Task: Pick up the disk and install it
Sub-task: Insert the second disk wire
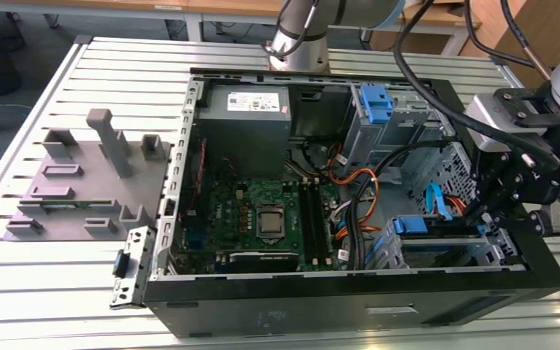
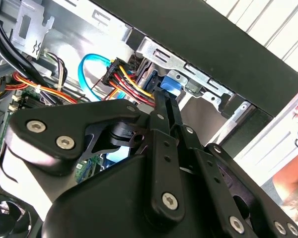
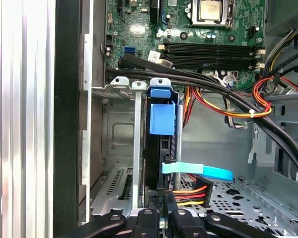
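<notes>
Black linkage bars and silver screws of the gripper [image 2: 161,106] fill the near part of the second wrist view; its slim fingers [image 2: 165,111] reach toward a blue tab beside a bundle of red, yellow and black wires [image 2: 121,82]. How far the fingers stand apart cannot be told, nor whether they grasp anything. In the first wrist view the gripper [image 3: 166,210] sits just at the end of the disk [image 3: 161,148], which stands on edge in the drive bay [image 3: 116,134] of the open computer case [image 3: 67,114], its blue carrier latch [image 3: 162,118] facing the camera. A light-blue flat cable [image 3: 198,171] crosses the disk's end. Beyond the bay lie black cables and the green motherboard [image 3: 208,29] with its silver processor in its socket and black memory slots.

In the exterior view the gripper [image 1: 513,200] hangs over the case's corner at the exterior view's right, above the bay where the blue edge of the disk [image 1: 421,224] shows. Farther in stand a second blue-latched cage [image 1: 378,102] and the grey power supply [image 1: 246,117]. The case [image 1: 358,310] rests on a table of ribbed aluminium slats [image 1: 27,284]. At the exterior view's left a grey fixture [image 1: 85,182] of upright blocks stands on the slats. Behind the table rises the arm's silver base [image 1: 294,36], with a wooden bench edge and blue-grey floor beyond. A person's hand [image 2: 295,173] appears at the margin of the second wrist view.
</notes>
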`<action>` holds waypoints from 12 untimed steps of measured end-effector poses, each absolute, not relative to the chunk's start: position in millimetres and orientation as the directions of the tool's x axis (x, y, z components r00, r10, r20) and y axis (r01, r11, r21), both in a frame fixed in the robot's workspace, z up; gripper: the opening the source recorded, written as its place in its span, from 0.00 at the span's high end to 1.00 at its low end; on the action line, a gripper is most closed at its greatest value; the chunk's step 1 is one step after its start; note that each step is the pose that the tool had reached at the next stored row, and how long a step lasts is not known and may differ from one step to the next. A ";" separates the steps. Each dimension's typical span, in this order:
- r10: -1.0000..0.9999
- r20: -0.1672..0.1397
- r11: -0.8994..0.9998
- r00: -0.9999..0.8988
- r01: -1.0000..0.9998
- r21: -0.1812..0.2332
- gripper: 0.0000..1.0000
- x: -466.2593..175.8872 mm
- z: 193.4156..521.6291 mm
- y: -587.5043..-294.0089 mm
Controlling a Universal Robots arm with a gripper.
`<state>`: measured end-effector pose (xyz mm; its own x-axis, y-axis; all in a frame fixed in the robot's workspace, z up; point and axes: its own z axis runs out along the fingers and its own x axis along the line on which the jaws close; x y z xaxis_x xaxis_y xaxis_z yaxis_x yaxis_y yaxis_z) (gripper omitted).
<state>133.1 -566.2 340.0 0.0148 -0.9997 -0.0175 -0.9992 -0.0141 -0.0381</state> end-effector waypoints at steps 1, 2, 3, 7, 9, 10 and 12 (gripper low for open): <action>-1.000 -0.019 -0.014 0.015 -0.999 -0.038 0.84 132.6 339.9 -566.1; -1.000 -0.021 -0.014 0.015 -0.999 -0.038 0.84 132.1 339.9 -566.0; -1.000 -0.022 -0.014 0.015 -0.999 -0.038 0.84 131.7 339.8 -565.7; -1.000 -0.023 -0.014 0.015 -0.999 -0.038 0.84 130.4 339.3 -563.9; -1.000 -0.023 -0.014 0.015 -0.999 -0.038 0.84 129.1 338.9 -563.5; -1.000 -0.023 -0.014 0.015 -0.999 -0.038 0.84 128.6 338.6 -563.2; -1.000 -0.023 -0.014 0.015 -0.999 -0.038 0.84 128.5 337.9 -562.9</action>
<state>128.5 -562.9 337.9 0.0151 -0.9996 -0.0230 -0.9992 -0.0142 -0.0381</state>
